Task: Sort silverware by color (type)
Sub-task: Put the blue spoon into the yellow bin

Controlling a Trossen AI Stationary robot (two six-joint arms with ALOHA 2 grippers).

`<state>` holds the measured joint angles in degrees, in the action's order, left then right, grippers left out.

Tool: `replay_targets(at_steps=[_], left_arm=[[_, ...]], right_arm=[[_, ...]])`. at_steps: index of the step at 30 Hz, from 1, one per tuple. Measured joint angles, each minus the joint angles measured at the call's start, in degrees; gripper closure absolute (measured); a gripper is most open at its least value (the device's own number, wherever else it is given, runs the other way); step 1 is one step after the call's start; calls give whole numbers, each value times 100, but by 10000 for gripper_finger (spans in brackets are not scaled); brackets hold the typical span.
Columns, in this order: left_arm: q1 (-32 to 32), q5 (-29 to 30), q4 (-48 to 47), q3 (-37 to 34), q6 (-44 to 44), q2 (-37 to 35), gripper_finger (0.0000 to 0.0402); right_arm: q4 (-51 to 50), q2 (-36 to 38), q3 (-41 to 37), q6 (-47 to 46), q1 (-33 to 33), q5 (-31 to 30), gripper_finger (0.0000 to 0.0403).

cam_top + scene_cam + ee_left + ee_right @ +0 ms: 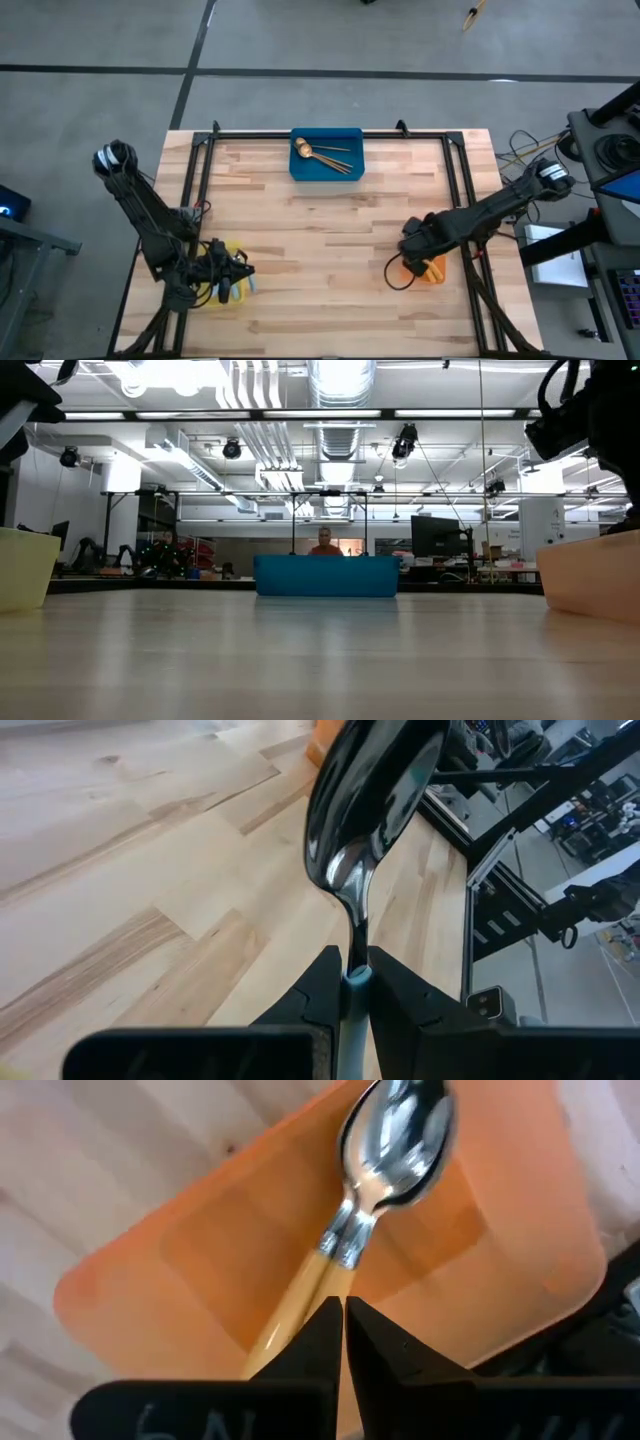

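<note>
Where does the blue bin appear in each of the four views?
High view: blue bin at the table's far middle edge, gold spoons inside.
Low view: centre, at the far end of the table.
Left wrist view: not in it.
Right wrist view: not in it.
Shared landmark: the orange bin.

Gold spoons (pixel 325 153) in blue bin (pixel 326 170); orange-handled silver spoons (pixel 375 1185) in orange bin (pixel 180 1270); yellow bin (pixel 20 568).
</note>
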<state>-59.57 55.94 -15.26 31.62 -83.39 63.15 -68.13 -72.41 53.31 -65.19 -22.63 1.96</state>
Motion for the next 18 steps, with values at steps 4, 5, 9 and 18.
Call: replay_targets(at_steps=[4, 5, 9, 18], left_arm=[[2, -276, -559, 2, -409, -162, 386], [4, -484, -804, 2, -640, -214, 386], [-2, -1358, -1581, 40, -1561, -357, 386], [-4, -2126, -1616, 265, -1727, -851, 386]], right_arm=[[3, 350, -223, -228, 0, -172, 394], [20, 407, -243, -242, 0, -206, 394], [166, 503, -288, -245, 0, -223, 394], [158, 412, -216, -135, 0, -210, 394]])
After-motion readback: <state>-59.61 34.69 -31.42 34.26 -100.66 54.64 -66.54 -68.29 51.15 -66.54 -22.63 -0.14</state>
